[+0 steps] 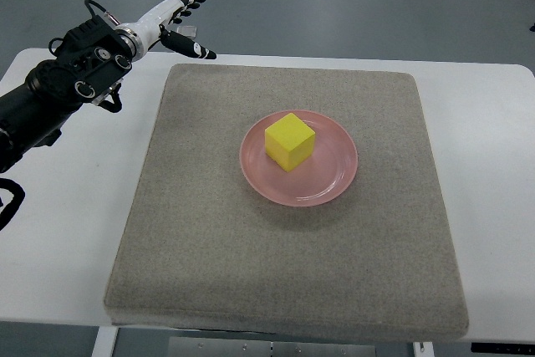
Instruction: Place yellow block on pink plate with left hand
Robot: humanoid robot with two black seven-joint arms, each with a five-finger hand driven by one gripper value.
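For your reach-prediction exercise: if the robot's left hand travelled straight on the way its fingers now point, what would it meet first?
Probably nothing: the left hand points right, along the far edge of the grey mat, well clear of the yellow block on the pink plate. Its height is unclear.

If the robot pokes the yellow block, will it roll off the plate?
Probably not. The yellow block has flat faces and sits flat on the pink plate, so it would likely slide rather than roll. The plate's raised rim may help stop it. It looks solid, so it probably keeps its shape.
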